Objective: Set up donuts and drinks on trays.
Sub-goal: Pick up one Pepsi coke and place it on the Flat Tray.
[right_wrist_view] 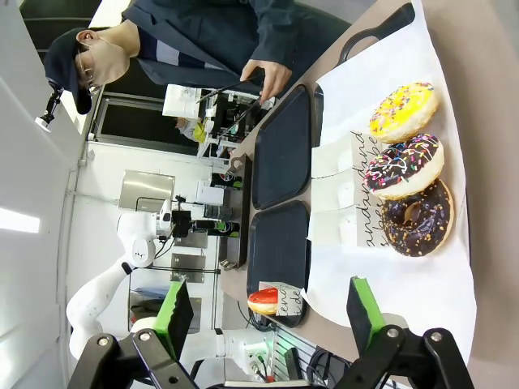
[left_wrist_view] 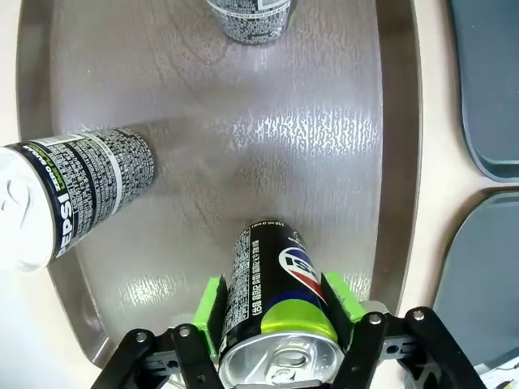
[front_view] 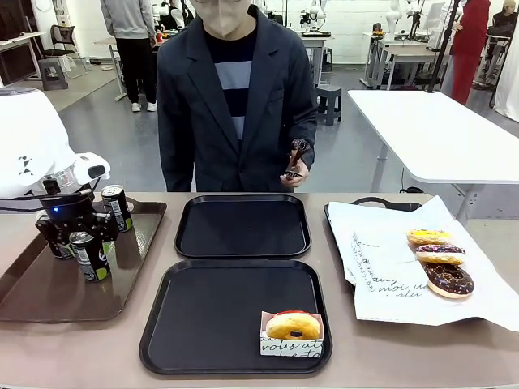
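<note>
My left gripper (front_view: 79, 237) (left_wrist_view: 276, 301) is over the brown tray (front_view: 32, 284), shut on an upright black drink can (front_view: 91, 256) (left_wrist_view: 272, 275), one green pad on each side. A second can (front_view: 117, 207) (left_wrist_view: 247, 16) stands farther back on that tray, and a third can (left_wrist_view: 73, 194) stands beside the gripper. Two black trays lie mid-table: the far tray (front_view: 243, 227) is bare, and the near tray (front_view: 203, 316) holds one red-iced donut (front_view: 293, 327) in a printed paper sleeve. My right gripper (right_wrist_view: 270, 312) is open, hovering apart from three donuts (right_wrist_view: 405, 162).
At the right, a white printed paper sheet (front_view: 381, 267) carries a yellow donut (front_view: 428, 237) and two chocolate donuts (front_view: 444, 271). A person stands at the far side holding a dark utensil (front_view: 297, 156) over the table edge.
</note>
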`<state>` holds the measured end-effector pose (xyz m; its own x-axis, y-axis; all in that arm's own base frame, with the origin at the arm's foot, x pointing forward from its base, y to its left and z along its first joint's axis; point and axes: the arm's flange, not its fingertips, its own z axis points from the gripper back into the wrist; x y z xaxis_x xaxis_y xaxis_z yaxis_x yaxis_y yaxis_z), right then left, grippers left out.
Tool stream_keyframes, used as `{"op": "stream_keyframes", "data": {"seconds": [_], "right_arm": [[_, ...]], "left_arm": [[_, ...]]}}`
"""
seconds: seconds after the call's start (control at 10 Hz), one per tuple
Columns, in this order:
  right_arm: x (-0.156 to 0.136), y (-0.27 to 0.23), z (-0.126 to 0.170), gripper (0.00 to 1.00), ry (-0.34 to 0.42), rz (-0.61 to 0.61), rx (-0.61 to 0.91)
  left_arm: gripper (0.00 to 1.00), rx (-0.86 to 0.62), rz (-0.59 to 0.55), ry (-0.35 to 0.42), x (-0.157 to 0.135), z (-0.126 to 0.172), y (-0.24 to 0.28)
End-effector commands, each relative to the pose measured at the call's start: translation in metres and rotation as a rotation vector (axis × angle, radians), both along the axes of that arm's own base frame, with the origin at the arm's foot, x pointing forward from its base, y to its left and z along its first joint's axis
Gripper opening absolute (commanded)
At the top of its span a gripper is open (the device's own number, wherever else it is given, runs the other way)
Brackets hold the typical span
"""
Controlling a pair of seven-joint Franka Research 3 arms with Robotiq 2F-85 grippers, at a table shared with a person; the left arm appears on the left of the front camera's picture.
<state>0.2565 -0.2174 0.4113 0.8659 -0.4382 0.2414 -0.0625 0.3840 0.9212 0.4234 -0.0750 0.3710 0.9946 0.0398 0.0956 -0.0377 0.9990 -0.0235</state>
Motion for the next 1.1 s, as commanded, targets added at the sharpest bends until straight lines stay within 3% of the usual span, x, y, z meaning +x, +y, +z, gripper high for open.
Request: {"op": "stream_keyframes", "data": {"seconds": [0.0,0.1,0.2,0.3,0.4,0.5,0.7,0.8,1.0], "right_arm": [[0.002,-0.001,-0.001,1.0,-0.032,-0.003,0.013],[0.002,-0.001,-0.001,1.0,-0.032,-0.003,0.013],[0.002,-0.001,-0.001,1.0,-0.032,-0.003,0.013],[0.002,-0.001,-0.001,1.0,-0.032,-0.003,0.013],[0.002,-0.001,-0.001,1.0,-0.032,-0.003,0.013],[0.002,-0.001,-0.001,1.0,-0.032,-0.003,0.013],[0.002,-0.001,-0.001,1.0,-0.032,-0.003,0.013],[0.002,-0.001,-0.001,1.0,-0.032,-0.003,0.013],[0.002,-0.001,-0.001,1.0,-0.032,-0.003,0.013]], "left_arm": [[0.21,0.008,-0.018,0.001,-0.001,0.0,0.003],[0.37,0.014,-0.019,0.005,-0.001,0.001,0.003],[0.02,0.018,-0.022,0.01,-0.001,0.002,0.003],[0.18,0.026,-0.029,0.018,-0.002,0.005,0.003],[0.0,0.033,-0.04,0.033,-0.007,0.017,0.001],[0.55,0.035,-0.044,0.033,-0.021,0.05,-0.006],[0.55,0.048,-0.103,-0.126,-0.079,0.137,-0.026],[0.55,0.057,-0.104,-0.147,-0.097,0.162,-0.029],[0.55,0.057,-0.084,-0.164,-0.111,0.181,-0.026]]}}
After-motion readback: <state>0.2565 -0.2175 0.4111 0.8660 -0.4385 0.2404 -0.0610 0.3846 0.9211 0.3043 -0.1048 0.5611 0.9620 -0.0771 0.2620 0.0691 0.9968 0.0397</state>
